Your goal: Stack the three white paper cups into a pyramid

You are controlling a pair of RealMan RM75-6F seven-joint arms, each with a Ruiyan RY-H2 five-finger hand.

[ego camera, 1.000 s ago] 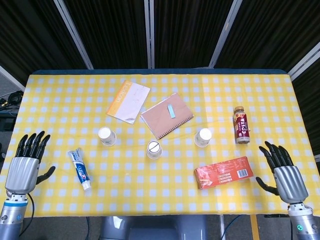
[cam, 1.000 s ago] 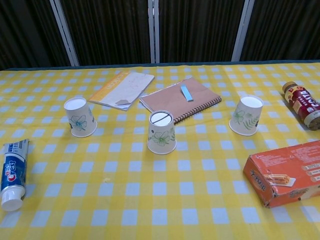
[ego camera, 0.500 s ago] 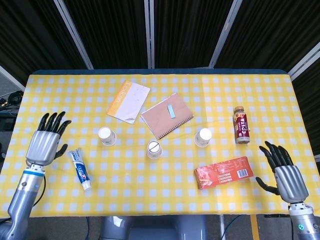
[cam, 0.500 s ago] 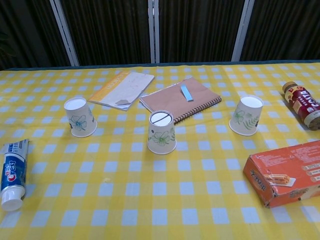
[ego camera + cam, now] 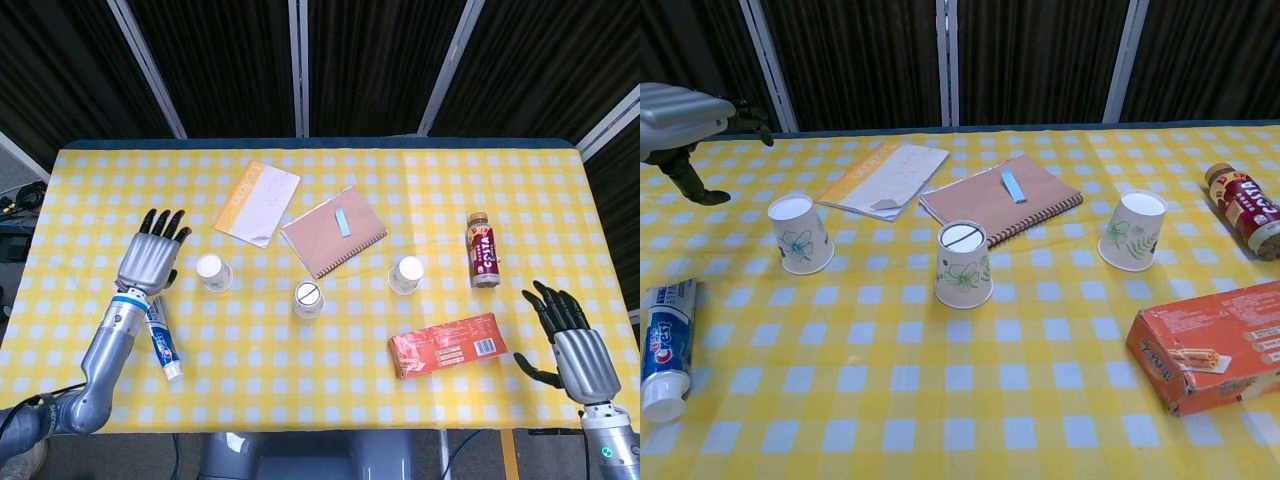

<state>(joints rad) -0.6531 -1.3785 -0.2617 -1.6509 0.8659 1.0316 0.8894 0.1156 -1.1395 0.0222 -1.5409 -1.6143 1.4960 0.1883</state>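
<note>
Three white paper cups with green leaf prints stand upside down and apart on the checked cloth: a left cup [image 5: 212,272] [image 5: 799,235], a middle cup [image 5: 308,299] [image 5: 963,264] and a right cup [image 5: 406,275] [image 5: 1133,231]. My left hand [image 5: 153,262] [image 5: 680,115] hovers open just left of the left cup, fingers spread, holding nothing. My right hand [image 5: 575,350] is open at the table's front right corner, far from the cups, and shows only in the head view.
A toothpaste tube [image 5: 160,338] [image 5: 664,344] lies under my left forearm. A booklet [image 5: 257,203], a brown notebook [image 5: 333,231], a drink bottle [image 5: 483,249] and an orange box [image 5: 447,345] lie around the cups.
My left hand has swung from the table's front left corner up and rightward to beside the left cup, entering the chest view. The right hand and the cups stayed put.
</note>
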